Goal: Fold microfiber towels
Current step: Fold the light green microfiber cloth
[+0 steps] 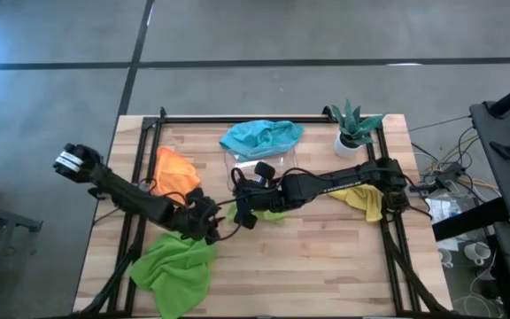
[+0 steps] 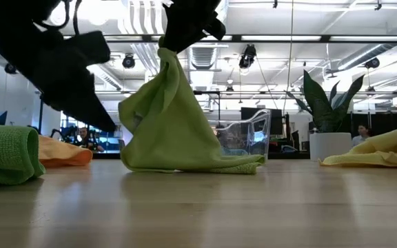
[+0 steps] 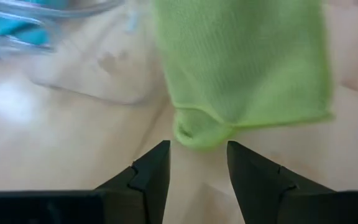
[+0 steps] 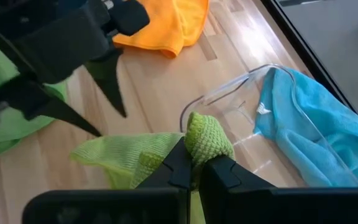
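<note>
right end effector (image 4: pixel 192 163) pinching lime towel (image 2: pixel 171 124), corner lifted | left end effector (image 3: pixel 197 163) parted, empty, seemingly just beside it

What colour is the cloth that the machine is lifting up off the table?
Lime green. The lifted towel shows best in the low view, hanging from the right tool.

A wooden table (image 1: pixel 326 257) sits on a grey floor (image 1: pixel 237 31). A see-through plastic tray (image 1: pixel 268 159) lies near the middle, toward 12 o'clock. A small green plant in a white pot (image 1: pixel 352 133) stands at about 1 o'clock, near the corner.
</note>
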